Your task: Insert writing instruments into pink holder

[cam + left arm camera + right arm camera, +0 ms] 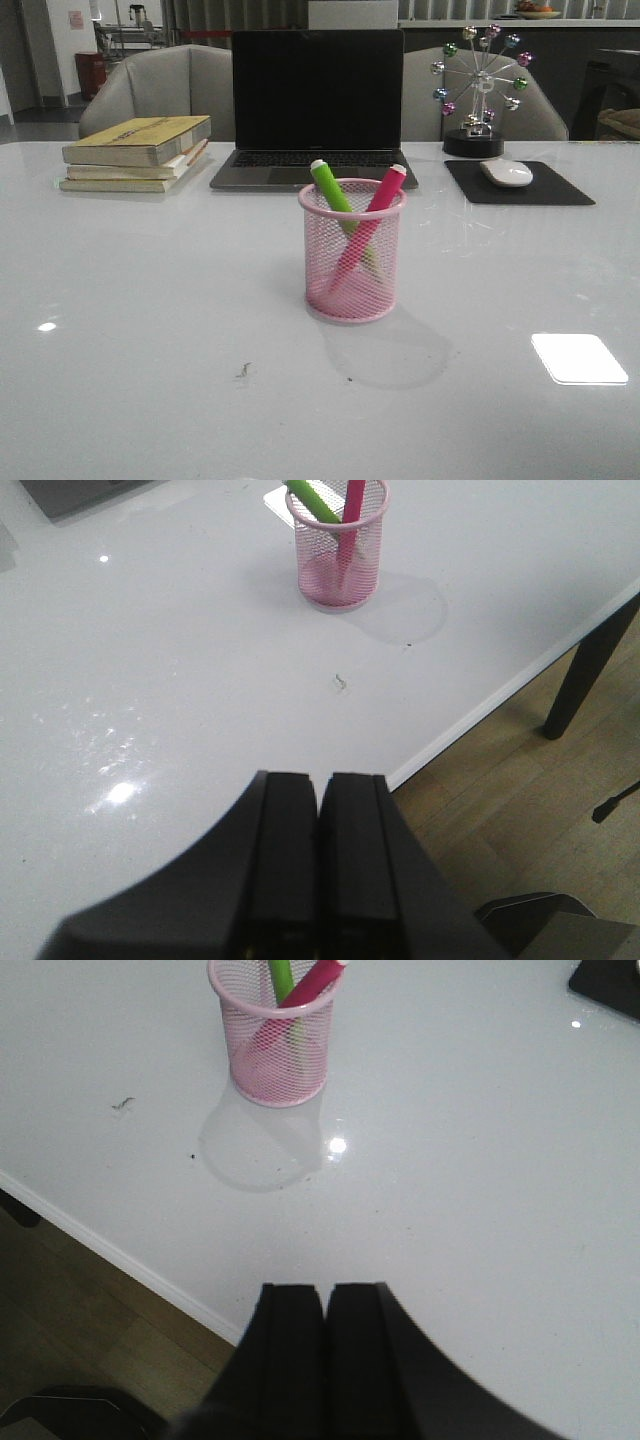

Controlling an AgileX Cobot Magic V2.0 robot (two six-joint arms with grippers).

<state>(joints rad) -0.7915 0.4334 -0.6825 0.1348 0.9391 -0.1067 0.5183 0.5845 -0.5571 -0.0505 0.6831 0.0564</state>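
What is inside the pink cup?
Two markers stand crossed in the cup: a green one leaning left and a pink one leaning right. Their lower ends show only dimly through the mesh.

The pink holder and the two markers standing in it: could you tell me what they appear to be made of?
The pink holder looks like painted metal wire mesh: the markers and the table show through its fine grid, and it has a rolled rim and a solid base. The green marker and the magenta marker look like smooth, opaque moulded plastic with pale tips, though the finish is hard to judge at this distance.
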